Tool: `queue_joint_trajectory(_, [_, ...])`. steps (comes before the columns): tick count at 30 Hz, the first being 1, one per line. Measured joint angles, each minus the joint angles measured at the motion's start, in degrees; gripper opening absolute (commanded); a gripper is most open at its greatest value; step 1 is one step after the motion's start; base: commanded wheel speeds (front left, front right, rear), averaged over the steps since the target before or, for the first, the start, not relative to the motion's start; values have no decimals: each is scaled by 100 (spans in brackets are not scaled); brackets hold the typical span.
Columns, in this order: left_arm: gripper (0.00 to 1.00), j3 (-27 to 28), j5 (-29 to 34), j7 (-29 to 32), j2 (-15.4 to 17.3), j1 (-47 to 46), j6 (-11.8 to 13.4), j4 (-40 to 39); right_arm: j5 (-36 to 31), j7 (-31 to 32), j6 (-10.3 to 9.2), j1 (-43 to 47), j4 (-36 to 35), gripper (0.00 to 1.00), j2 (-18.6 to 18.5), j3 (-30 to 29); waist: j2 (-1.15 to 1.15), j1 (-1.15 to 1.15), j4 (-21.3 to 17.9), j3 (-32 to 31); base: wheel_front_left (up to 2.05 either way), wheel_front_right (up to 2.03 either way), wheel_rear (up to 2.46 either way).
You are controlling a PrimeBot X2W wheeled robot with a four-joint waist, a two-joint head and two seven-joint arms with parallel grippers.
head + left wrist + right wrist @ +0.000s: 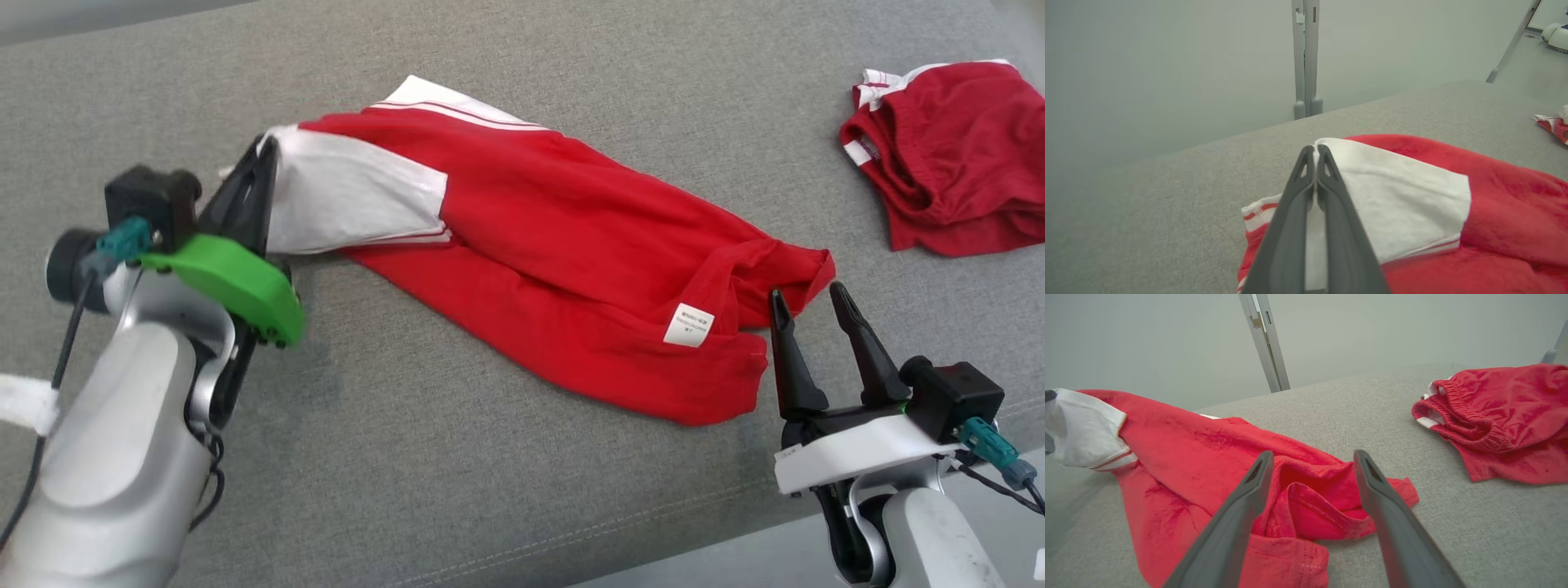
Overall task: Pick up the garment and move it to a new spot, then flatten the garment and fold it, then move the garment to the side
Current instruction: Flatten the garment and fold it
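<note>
**Left gripper (265,155) clamps white sleeve (351,200) of red shirt (571,245) on grey cushion (408,457)**
The shirt lies rumpled across the cushion's middle, with its sleeve pinched between closed fingers toward the left edge. The right gripper (806,292) stands with fingers spread just beside the shirt's other end, near the front edge. Red shorts (947,155) lie at the far right corner.

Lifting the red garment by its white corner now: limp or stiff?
Probably limp: the red garment lies creased and folded. Likely light: thin knit. Pinched only by the left tool, its far end would probably drag.
</note>
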Motion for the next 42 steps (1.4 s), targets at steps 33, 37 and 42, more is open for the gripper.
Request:
queue_joint_trajectory(33, [100,755,-435,-1117,46,2937,1295,-2089,-162,169,0,24,-432,100,-256,-788,0,0,797,-269,0,0,0])
queue_joint_trajectory(37, [100,844,-170,-1180,45,3057,1524,-2521,-318,180,0,60,-573,100,-315,-750,0,0,778,-408,0,0,0])
queue_joint_trajectory(42, [100,856,99,-1217,62,3312,1672,-2741,-523,287,0,296,-733,100,-304,-368,0,0,734,-593,0,0,0])
